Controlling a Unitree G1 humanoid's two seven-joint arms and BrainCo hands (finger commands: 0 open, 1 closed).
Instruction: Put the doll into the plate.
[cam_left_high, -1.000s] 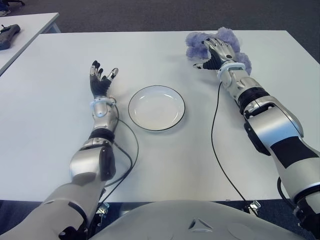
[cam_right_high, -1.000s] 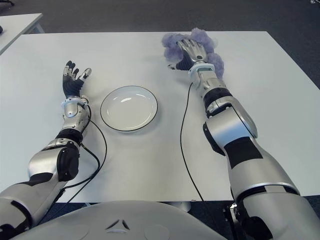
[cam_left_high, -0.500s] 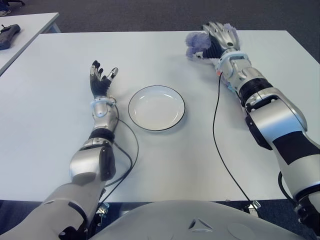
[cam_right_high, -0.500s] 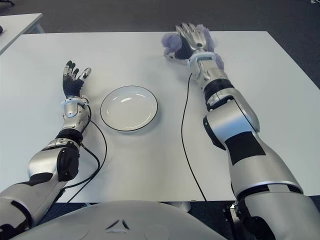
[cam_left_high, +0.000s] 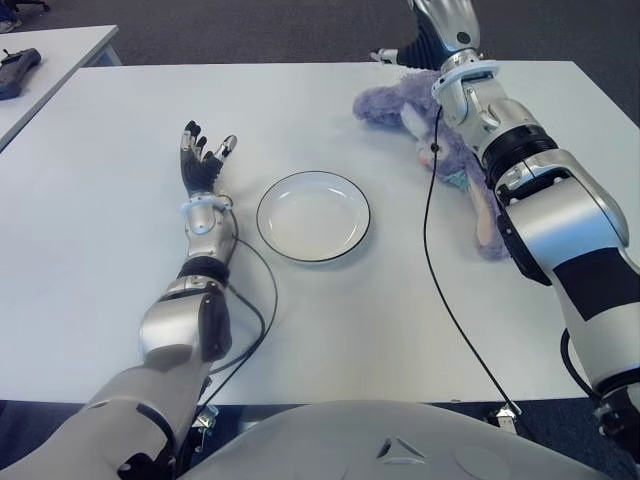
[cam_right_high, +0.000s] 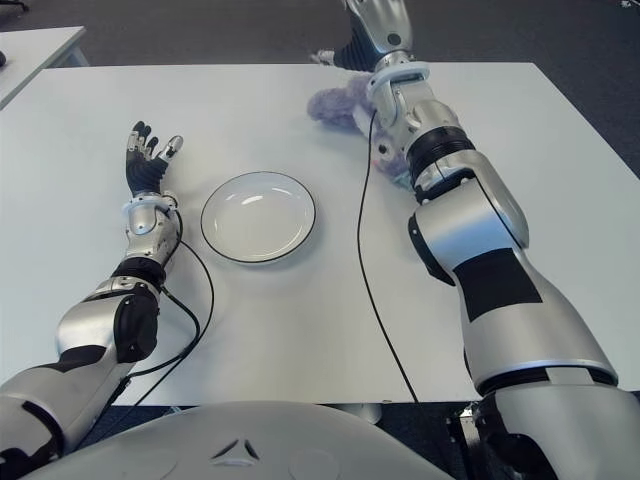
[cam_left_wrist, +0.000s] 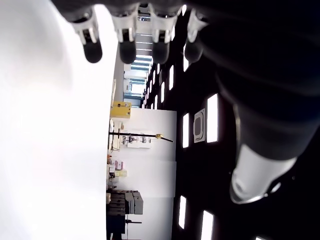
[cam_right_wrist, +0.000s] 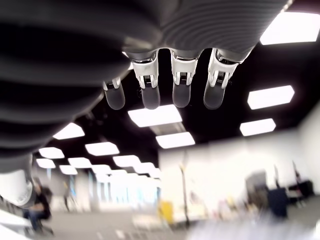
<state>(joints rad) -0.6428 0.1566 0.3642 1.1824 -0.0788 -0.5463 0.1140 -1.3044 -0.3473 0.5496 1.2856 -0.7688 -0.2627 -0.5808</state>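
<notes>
The doll (cam_left_high: 395, 104), a purple plush with a pale pink end, lies stretched out on the white table (cam_left_high: 330, 320) to the right of and beyond the plate. The white plate (cam_left_high: 264, 225) with a dark rim sits at the table's middle and holds nothing. My right hand (cam_left_high: 436, 28) is raised above the table's far edge, beyond the doll. Its fingers (cam_right_wrist: 150, 95) are straight in the right wrist view, with nothing in them. My right forearm passes over the doll. My left hand (cam_left_high: 203, 154) shows left of the plate, fingers (cam_left_wrist: 127, 45) spread.
A black cable (cam_left_high: 432, 250) runs along my right arm and across the table to its near edge. A second white table at the far left carries a dark object (cam_left_high: 18, 70). Dark floor lies beyond the far edge.
My right hand has lifted off the doll and swung up past the table's far edge. The doll, let go, now lies uncovered under my forearm. The left hand has not moved.
</notes>
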